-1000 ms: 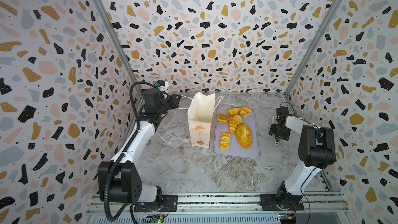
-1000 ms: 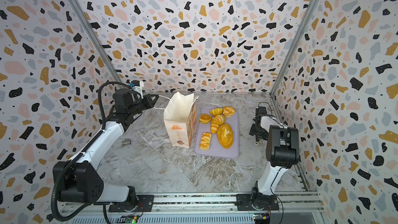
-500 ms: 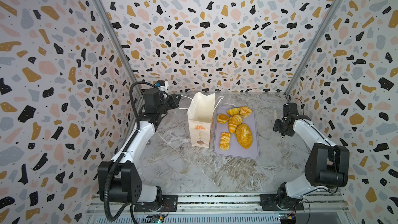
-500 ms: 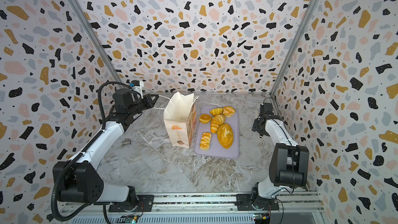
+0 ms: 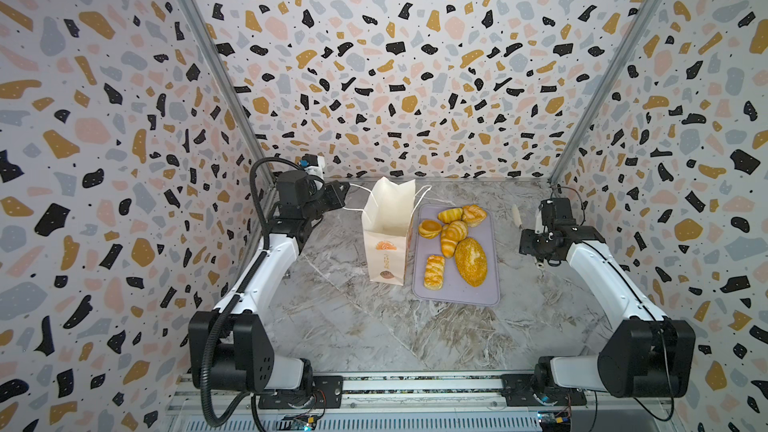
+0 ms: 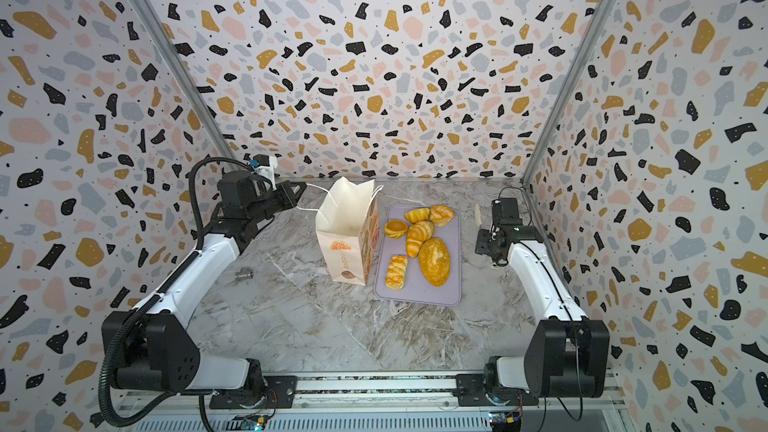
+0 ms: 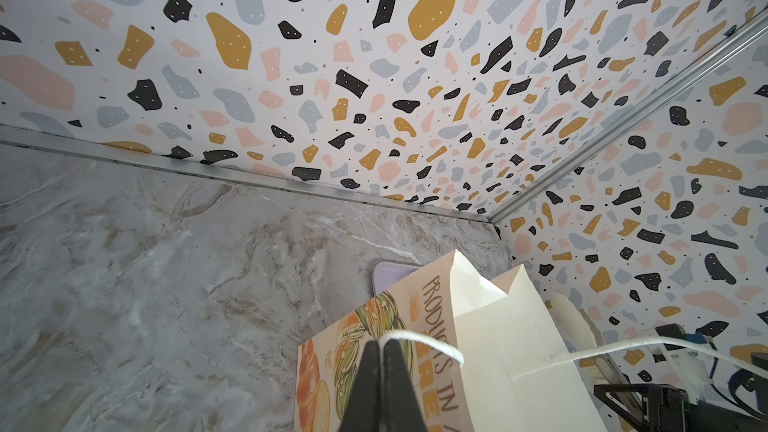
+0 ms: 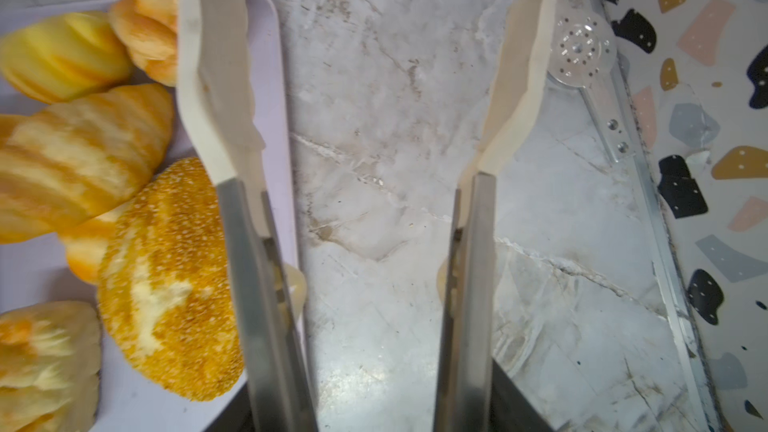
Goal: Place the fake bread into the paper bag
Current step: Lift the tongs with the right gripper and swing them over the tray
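Terrazzo-print walls (image 5: 374,56) on three sides; grey marble table (image 5: 353,326) beneath. Bag (image 5: 388,243): cream paper, upright, mouth open, centre of both top views, orange print on its front, standing just beside the tray's left edge, possibly touching it. Tray (image 5: 457,295): lilac, flat, right of centre. Bread: six pieces, all on the tray. Seeded loaf (image 5: 471,261) at lower right; plaited pastry (image 5: 434,272) at lower left; round bun (image 5: 430,228) by the left edge; two striped rolls (image 5: 453,234) in the middle and upper part; one knotted piece (image 5: 473,214) at the upper right corner. Left gripper (image 7: 382,344): jaws pressed together on the bag's white string handle (image 7: 415,336), which runs out to the upper left of the bag in both top views. Right gripper (image 8: 374,35): jaws parted to a middling width, a pair of tongs between them, over bare table near the tray's right edge; in the wrist view one arm of the tongs overlaps the tray's rim. Metal stub (image 6: 244,273): small, perhaps a bolt, on the table left of centre in a top view.
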Controlling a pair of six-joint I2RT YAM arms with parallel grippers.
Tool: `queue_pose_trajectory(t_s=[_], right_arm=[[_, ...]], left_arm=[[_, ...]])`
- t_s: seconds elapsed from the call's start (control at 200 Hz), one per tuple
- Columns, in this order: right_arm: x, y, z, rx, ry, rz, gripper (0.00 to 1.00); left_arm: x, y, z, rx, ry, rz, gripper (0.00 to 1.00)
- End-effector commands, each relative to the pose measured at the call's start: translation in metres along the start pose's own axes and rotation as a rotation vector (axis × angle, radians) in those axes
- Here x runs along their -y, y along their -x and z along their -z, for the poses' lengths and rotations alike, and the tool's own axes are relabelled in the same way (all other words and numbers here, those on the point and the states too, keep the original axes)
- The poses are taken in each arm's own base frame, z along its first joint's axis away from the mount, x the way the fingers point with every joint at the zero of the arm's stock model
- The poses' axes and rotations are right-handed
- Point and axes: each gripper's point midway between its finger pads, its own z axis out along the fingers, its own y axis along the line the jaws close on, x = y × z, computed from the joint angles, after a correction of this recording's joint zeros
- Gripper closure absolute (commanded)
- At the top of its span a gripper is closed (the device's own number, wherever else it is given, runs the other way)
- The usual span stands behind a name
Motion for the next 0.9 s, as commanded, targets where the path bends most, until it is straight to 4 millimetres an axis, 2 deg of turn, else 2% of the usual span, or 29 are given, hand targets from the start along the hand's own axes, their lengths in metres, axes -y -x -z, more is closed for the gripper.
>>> queue_pose_trajectory(t_s=[0.0, 0.23, 0.345, 0.536, 0.636, 0.746, 0.896], right_arm=[[-0.024, 0.011, 0.033, 0.091, 0.104, 0.05, 0.4], [-0.039, 0.018, 0.078, 0.189, 0.192, 0.081, 0.39], [-0.046, 0.018, 0.093, 0.198, 0.235, 0.089, 0.39], [-0.055, 0.01, 0.106, 0.193, 0.278, 0.087, 0.39], [-0.053, 0.004, 0.109, 0.184, 0.269, 0.057, 0.39], [-0.052, -0.006, 0.112, 0.173, 0.273, 0.022, 0.4], [-0.061, -0.022, 0.123, 0.189, 0.326, 0.01, 0.4]], left_arm=[[0.012, 0.009, 0.008, 0.041, -0.03, -0.019, 1.0], [0.011, 0.009, 0.008, 0.043, -0.023, -0.022, 1.0], [0.011, 0.009, 0.008, 0.042, -0.022, -0.021, 1.0], [0.011, 0.008, 0.008, 0.043, -0.024, -0.021, 1.0], [0.01, 0.008, 0.007, 0.048, -0.022, -0.024, 1.0], [0.007, 0.005, 0.004, 0.037, -0.022, -0.012, 1.0], [0.012, 0.006, 0.005, 0.046, -0.037, -0.007, 1.0]])
